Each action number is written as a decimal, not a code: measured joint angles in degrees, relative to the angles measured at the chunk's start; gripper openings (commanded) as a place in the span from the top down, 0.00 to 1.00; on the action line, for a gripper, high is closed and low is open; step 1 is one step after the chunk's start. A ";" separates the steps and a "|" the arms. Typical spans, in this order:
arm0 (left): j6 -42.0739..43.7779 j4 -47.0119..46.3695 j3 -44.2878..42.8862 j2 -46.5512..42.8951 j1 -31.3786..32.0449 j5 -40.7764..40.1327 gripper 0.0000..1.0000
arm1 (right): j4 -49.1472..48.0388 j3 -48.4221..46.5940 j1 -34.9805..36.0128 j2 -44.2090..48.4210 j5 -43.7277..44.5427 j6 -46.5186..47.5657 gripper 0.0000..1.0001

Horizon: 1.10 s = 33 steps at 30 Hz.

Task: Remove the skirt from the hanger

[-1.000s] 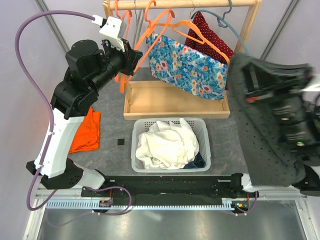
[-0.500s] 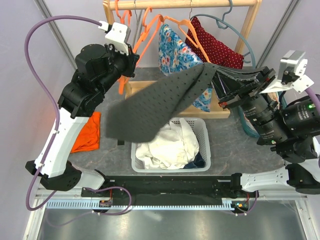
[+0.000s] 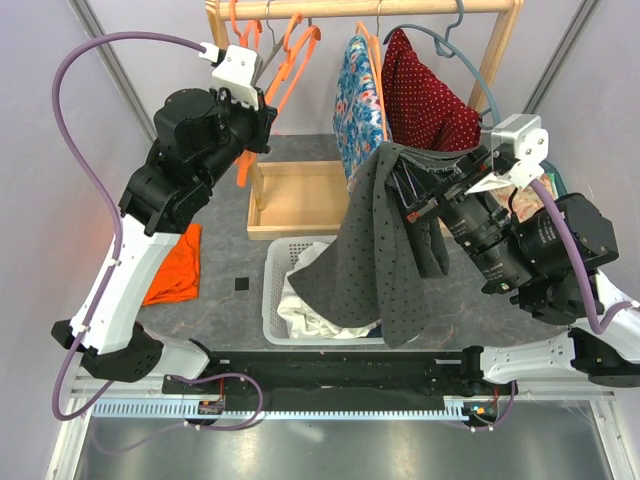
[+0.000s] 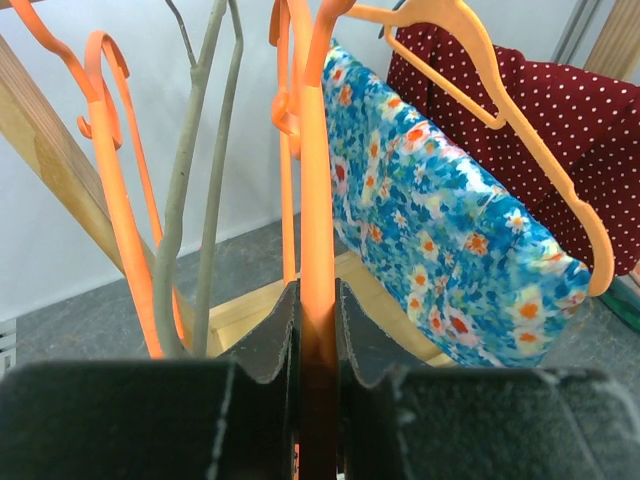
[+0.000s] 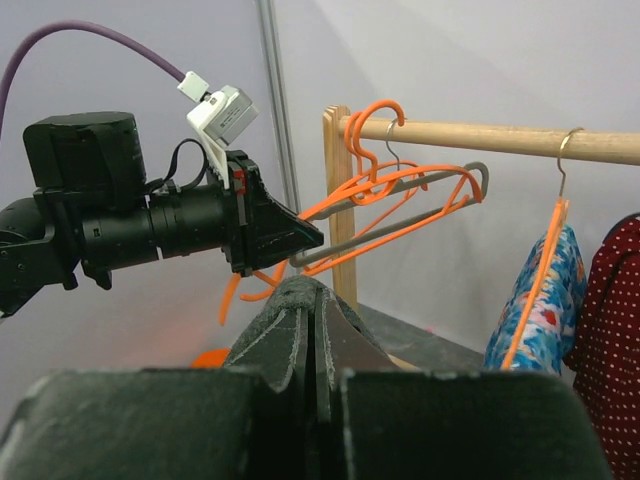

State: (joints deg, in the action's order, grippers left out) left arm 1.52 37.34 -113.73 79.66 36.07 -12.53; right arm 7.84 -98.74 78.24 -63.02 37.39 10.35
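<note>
The skirt point(image 3: 385, 250) is dark grey with small dots. It hangs from my right gripper point(image 3: 398, 172), which is shut on its top edge, and it drapes down over the basket. In the right wrist view the skirt's fold point(image 5: 300, 292) bulges over the shut gripper point(image 5: 318, 322). My left gripper point(image 3: 266, 115) is shut on the lower bar of a bare orange hanger point(image 3: 287, 68) that hooks on the wooden rail point(image 3: 420, 6). In the left wrist view the hanger point(image 4: 316, 190) runs up between the closed fingers of the gripper point(image 4: 318, 335).
A white basket point(image 3: 272, 262) holding white clothes point(image 3: 310, 312) stands at table centre. A wooden tray point(image 3: 300, 195) lies behind it. A floral garment point(image 3: 360, 100) and a red dotted garment point(image 3: 425, 100) hang on the rail. An orange cloth point(image 3: 172, 265) lies at left.
My right arm has swung the skirt from the far right to the middle; it flared out flat, then dropped to hang over the basket. The floral garment swung back edge-on. The left gripper stays on the hanger.
</note>
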 measured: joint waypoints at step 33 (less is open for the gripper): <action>-1.81 -0.13 -10.36 13.09 -3.08 2.14 0.98 | -4.28 48.00 -6.05 -7.41 -2.25 -26.25 1.00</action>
State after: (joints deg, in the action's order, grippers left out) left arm -0.30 37.21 -124.09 92.75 32.99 -10.39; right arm 3.55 -50.74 72.18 -70.43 35.14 -15.90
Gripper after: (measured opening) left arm 0.158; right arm 0.019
